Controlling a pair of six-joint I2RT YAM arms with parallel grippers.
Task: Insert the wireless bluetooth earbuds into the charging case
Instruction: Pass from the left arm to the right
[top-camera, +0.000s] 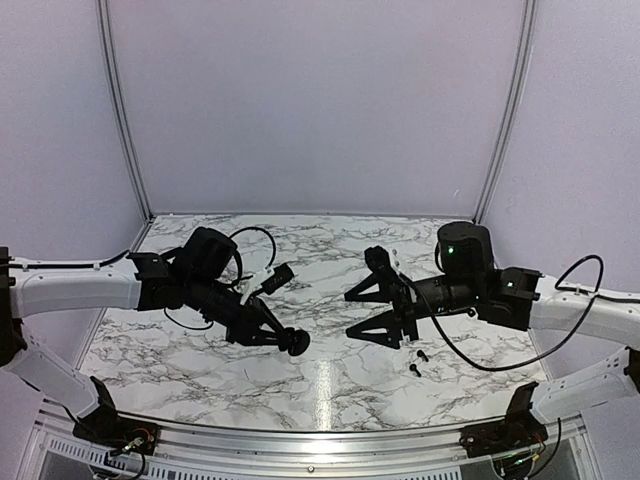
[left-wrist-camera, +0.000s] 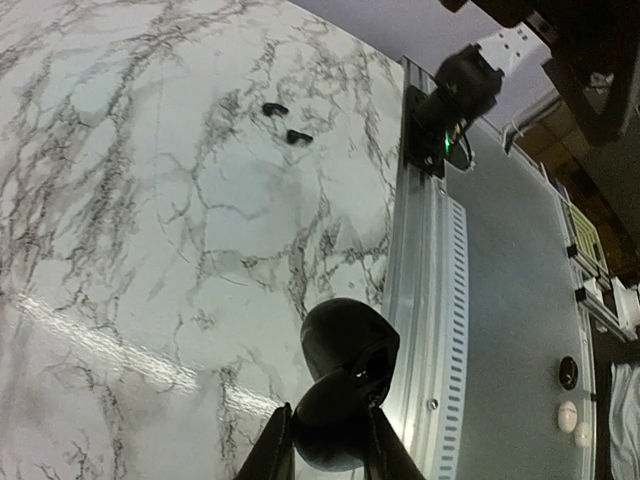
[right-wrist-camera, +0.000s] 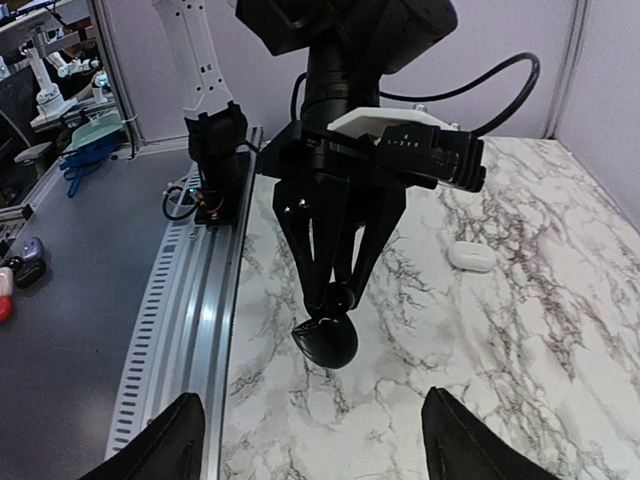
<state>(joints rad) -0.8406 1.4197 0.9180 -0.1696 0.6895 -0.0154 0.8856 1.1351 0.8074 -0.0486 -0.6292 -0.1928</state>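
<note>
The left gripper (top-camera: 284, 337) pinches an open black charging case (left-wrist-camera: 348, 345) near the front edge of the marble table (top-camera: 200, 350). The right gripper (top-camera: 352, 316) has its fingers spread wide and holds nothing. Two black earbuds (left-wrist-camera: 274, 108) lie on the table near it. A small white case (right-wrist-camera: 471, 257) lies well apart.

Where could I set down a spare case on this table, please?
The table is bare along the back wall and at its near-left corner by the rail. The middle is crowded: the left gripper holding the black case faces the open right gripper, with two black earbuds nearby.
</note>
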